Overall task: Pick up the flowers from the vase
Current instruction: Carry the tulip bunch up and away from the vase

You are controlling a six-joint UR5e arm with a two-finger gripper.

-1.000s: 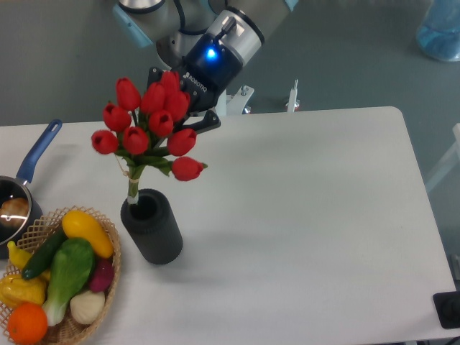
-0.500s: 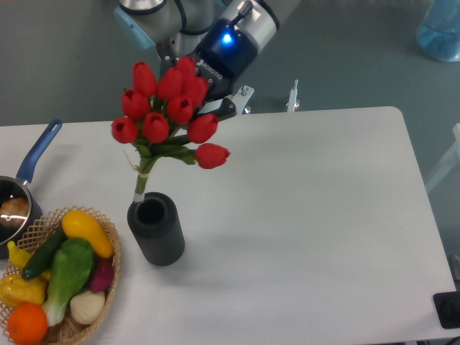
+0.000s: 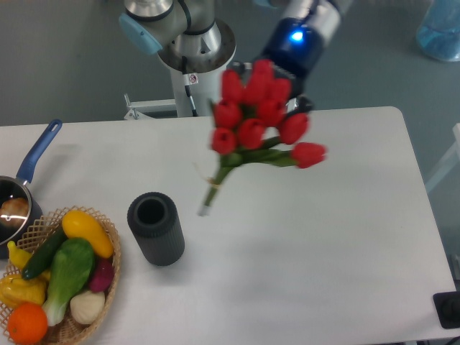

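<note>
The flowers (image 3: 259, 118), judged light and soft, are held near the buds by the end effector (image 3: 291, 100), closed on them, up to the right of the empty vase (image 3: 155, 228).

flowers (image 3: 259, 118) held aloft, vase (image 3: 156, 228) apart
</note>
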